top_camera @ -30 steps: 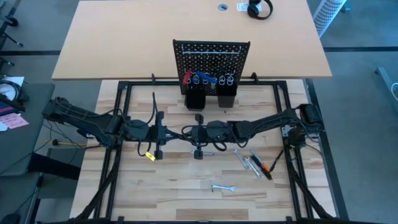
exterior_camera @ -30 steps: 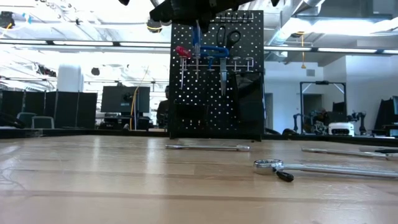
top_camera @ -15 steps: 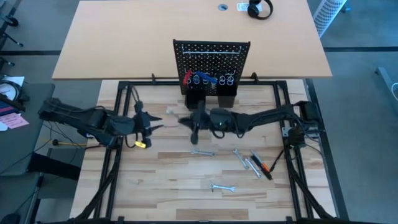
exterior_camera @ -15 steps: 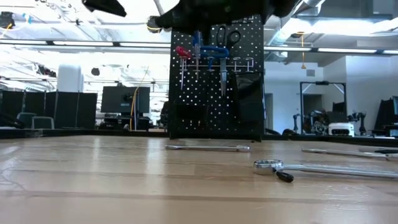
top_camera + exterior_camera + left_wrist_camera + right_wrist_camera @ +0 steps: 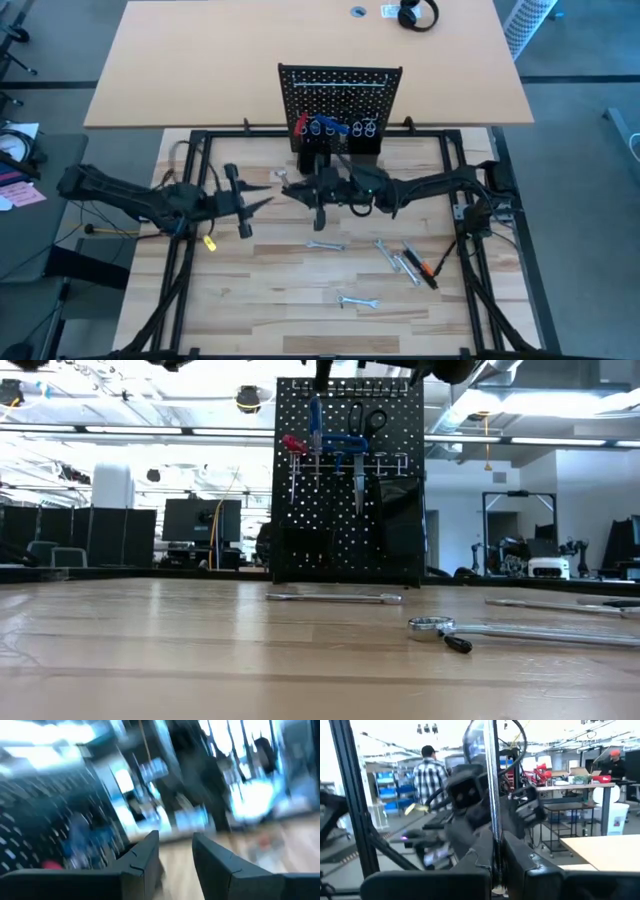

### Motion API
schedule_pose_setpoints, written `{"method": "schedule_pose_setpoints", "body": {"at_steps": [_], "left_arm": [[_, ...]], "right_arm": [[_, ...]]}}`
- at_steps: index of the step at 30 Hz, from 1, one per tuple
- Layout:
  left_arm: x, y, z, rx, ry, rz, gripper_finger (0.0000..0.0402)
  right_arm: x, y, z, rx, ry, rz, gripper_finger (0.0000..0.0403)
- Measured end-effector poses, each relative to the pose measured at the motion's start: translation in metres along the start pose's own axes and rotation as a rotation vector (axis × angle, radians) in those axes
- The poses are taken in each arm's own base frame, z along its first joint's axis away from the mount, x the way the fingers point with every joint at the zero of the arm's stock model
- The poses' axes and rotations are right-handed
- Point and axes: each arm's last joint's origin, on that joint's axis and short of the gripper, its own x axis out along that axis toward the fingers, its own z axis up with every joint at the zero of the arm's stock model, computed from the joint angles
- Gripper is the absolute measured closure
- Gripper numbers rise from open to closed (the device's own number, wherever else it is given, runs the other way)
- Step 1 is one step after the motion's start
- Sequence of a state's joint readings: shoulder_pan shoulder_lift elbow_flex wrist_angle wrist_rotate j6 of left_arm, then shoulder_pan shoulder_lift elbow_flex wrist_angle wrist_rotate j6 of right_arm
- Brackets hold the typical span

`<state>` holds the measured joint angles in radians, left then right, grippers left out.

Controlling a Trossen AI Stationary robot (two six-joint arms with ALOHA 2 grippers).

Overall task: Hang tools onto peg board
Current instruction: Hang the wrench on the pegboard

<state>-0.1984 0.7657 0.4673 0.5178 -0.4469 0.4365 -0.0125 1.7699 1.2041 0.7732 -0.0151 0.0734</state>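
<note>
The peg board stands upright at the table's far middle, with red-handled and blue-handled tools and black scissors hanging on it. My right gripper is raised in front of the board, shut on a thin silver tool. My left gripper is raised to its left, open, nothing between its fingers. Silver wrenches and an orange-and-black tool lie flat on the table. My right gripper pinches the thin silver tool between its two fingers, part-way along its shaft. The fingers come about level from the table's right side and lie across the tool. The tool stands roughly upright in the hold, lifted clear of the table.
Two black cups stand at the board's base. More wrenches lie at the right and near the front. A black frame rims the work area. Bare wood lies at the near left.
The two grippers met at the table's middle a second ago. My left gripper has come away from the tool and drawn back toward the table's left edge, tipping up. My right gripper has carried the tool up and toward the peg board, tipping from downward to about level.
</note>
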Motion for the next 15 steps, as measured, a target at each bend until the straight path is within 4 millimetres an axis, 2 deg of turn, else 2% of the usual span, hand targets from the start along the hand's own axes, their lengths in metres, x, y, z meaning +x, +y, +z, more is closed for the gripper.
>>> {"method": "schedule_pose_setpoints", "body": {"at_steps": [3,5,9,15], "left_arm": [[-0.006,0.005,-0.004,-0.085,-0.157,0.001,0.0290],[-0.008,0.007,-0.005,-0.139,-0.235,-0.058,0.0290],[0.001,0.008,-0.011,-0.217,-0.299,-0.212,0.0290],[0.020,0.005,-0.024,-0.248,-0.311,-0.217,0.0289]], "right_arm": [[0.000,0.010,-0.003,-0.040,0.017,0.019,0.0376],[0.000,0.014,-0.003,-0.050,0.015,0.030,0.0376],[0.000,0.017,-0.002,-0.049,0.004,0.037,0.0376],[0.001,0.014,-0.005,-0.048,0.009,0.024,0.0376]]}}
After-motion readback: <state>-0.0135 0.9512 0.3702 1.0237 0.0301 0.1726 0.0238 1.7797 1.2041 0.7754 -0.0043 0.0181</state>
